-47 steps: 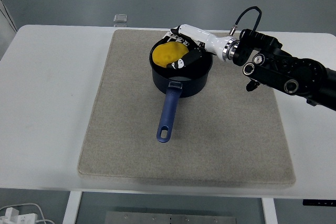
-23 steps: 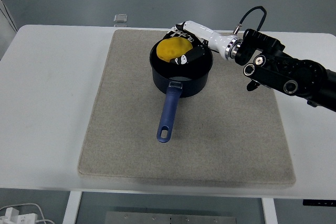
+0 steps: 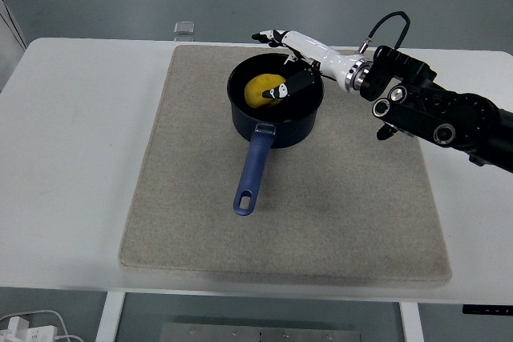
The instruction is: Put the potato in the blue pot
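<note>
potato [image 3: 260,90] dropped into blue pot [image 3: 276,126], beige mat [image 3: 200,198]

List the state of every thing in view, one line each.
potato: lying inside the pot, released
blue pot: upright on the mat, handle toward the near edge
right hand: open, fingers spread over the pot's far rim, holding nothing
mat: flat on the table
small clear object: resting on the table beyond the mat
</note>
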Tool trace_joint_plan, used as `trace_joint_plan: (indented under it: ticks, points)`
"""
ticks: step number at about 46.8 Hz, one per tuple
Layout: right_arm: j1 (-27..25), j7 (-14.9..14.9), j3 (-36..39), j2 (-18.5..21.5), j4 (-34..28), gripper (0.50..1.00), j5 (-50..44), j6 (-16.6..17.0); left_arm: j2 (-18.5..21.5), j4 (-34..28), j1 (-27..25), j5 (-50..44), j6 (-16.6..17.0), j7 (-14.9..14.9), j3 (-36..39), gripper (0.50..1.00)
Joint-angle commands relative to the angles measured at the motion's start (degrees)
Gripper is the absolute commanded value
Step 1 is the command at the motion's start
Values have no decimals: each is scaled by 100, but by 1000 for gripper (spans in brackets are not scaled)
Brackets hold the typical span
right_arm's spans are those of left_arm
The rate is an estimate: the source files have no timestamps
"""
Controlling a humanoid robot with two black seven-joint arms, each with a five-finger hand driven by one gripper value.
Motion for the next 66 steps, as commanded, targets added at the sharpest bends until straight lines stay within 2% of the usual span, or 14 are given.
trace_joint_plan:
  ticks: [1,5,10,16,28,49,53,59,66]
  points:
    - [12,-1,59,-47,-6,936,17,-17,0,-1,0,0,0,0,0,1000]
    - [-5,-71,173,-64,-24,936,26,-18,0,-1,0,0,0,0,0,1000]
    - [-93,-343,655,-152,-85,936,87,-9,0,8,0,0,0,0,0,1000]
    - [-251,-511,1175,-240,-234,934,904,35,0,-1,0,0,0,0,0,1000]
    - [-295,-511,1237,-451,-823,936,2240,18,0,-1,0,0,0,0,0,1000]
    - [-603,-529,1263,-478,-1807,948,4886,97,0,-1,0,0,0,0,0,1000]
    - [-603,-607,1281,-434,-2010,948,5167,220,0,-1,0,0,0,0,0,1000]
    - [-629,-818,1509,-346,-2124,948,5431,229,0,-1,0,0,0,0,0,1000]
    - [-726,-854,1641,-258,-2124,950,5432,193,0,-1,0,0,0,0,0,1000]
